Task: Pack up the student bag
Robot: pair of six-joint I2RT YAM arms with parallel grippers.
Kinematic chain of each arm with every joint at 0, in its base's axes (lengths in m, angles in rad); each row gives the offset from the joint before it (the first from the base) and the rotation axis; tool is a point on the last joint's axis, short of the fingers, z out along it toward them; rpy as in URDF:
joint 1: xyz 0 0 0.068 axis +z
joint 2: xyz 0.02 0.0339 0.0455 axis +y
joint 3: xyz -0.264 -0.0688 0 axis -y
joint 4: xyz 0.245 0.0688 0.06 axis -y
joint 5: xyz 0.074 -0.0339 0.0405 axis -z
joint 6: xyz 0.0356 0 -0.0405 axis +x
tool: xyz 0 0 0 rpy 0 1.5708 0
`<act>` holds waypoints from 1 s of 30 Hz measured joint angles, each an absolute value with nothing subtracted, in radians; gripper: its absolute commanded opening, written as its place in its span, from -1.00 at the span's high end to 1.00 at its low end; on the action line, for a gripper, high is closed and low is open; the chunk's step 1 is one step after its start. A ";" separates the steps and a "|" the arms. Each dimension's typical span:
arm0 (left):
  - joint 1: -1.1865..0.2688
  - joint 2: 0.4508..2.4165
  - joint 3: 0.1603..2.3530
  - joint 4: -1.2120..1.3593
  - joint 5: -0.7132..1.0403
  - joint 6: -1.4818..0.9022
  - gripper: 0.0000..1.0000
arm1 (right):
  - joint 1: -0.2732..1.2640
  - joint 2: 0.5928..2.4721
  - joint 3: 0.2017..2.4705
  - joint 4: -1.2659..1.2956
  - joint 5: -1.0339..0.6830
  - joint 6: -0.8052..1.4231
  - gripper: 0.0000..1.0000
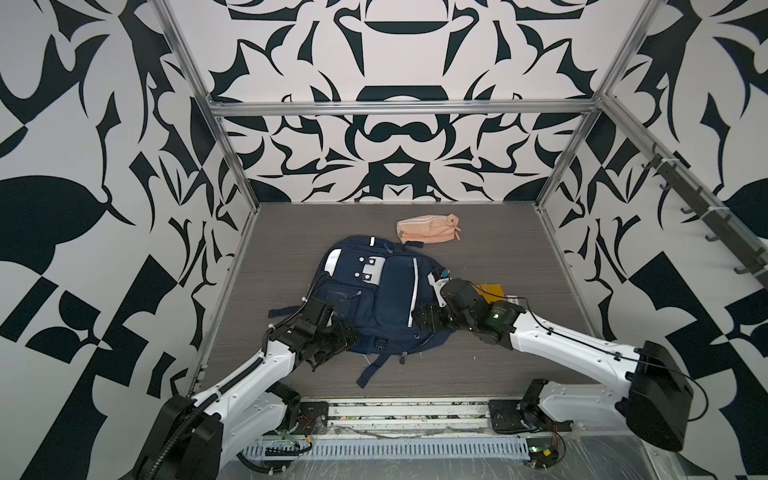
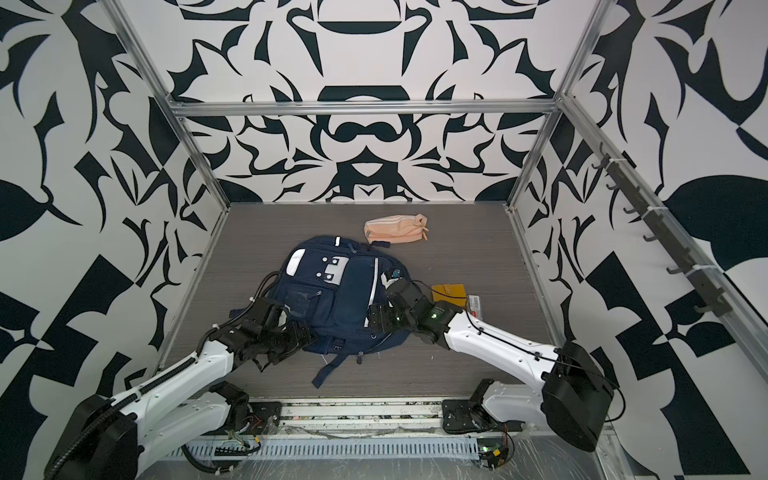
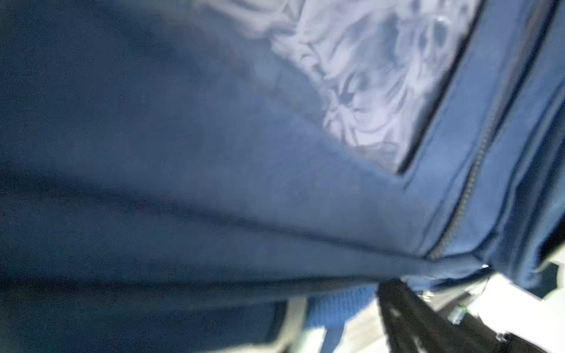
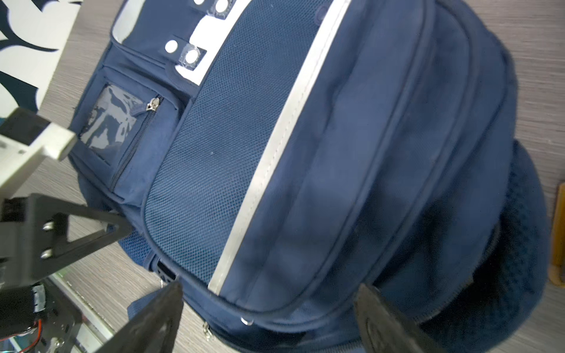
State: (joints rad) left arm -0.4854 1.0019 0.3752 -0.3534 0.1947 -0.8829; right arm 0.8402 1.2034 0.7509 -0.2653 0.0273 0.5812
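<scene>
Right tool (image 4: 269, 285) gapes over the near rim of the bag (image 1: 386, 291), flat and front-up on the surface (image 1: 519, 249), while left tool (image 1: 351, 334), open or shut unclear, sits at its corner; pinching only loose cloth could drag it toward the pouch (image 1: 428, 228).

Both arms lean inward over the counter (image 1: 498, 257), tools low and facing each other.
The left arm (image 1: 249, 374) comes from the near left corner; the left tool (image 1: 348, 336) points right, its opening hidden. The right arm (image 1: 561, 336) comes from the near right corner, wrist bent; the right tool (image 4: 269, 287) points left, fingers (image 4: 159, 318) wide apart.
</scene>
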 measured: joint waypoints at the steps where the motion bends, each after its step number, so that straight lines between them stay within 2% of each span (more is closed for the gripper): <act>1: -0.486 1.006 0.369 -0.339 0.186 -0.881 0.02 | 0.840 1.195 0.744 -0.265 0.030 0.584 -0.81; 5: -0.484 1.039 0.352 -0.297 0.179 -0.888 0.61 | 0.841 1.162 0.723 -0.278 0.035 0.598 -0.83; 7: -0.485 1.044 0.348 -0.288 0.183 -0.879 1.00 | 0.845 1.139 0.718 -0.289 0.037 0.599 -0.83; 13: -0.484 1.016 0.362 -0.310 0.202 -0.850 1.00 | 0.899 1.015 0.717 -0.411 0.027 0.585 -0.83; 17: -0.484 0.947 0.408 -0.387 0.215 -0.833 1.00 | 0.940 0.938 0.717 -0.509 -0.013 0.566 -0.98; 19: -0.484 0.915 0.439 -0.414 0.228 -0.832 1.00 | 0.953 0.928 0.717 -0.537 -0.035 0.562 -0.99; 24: -0.484 0.907 0.498 -0.415 0.262 -0.845 1.00 | 0.985 0.963 0.683 -0.529 -0.094 0.561 -0.99; 30: -0.495 0.918 0.506 -0.365 0.299 -0.892 1.00 | 0.995 1.118 0.654 -0.445 -0.097 0.579 -0.89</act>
State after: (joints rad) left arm -0.4946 0.9176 0.5064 -0.3649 0.2993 -0.8925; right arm 0.9947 1.1175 0.6537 -0.4446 -0.0967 0.5789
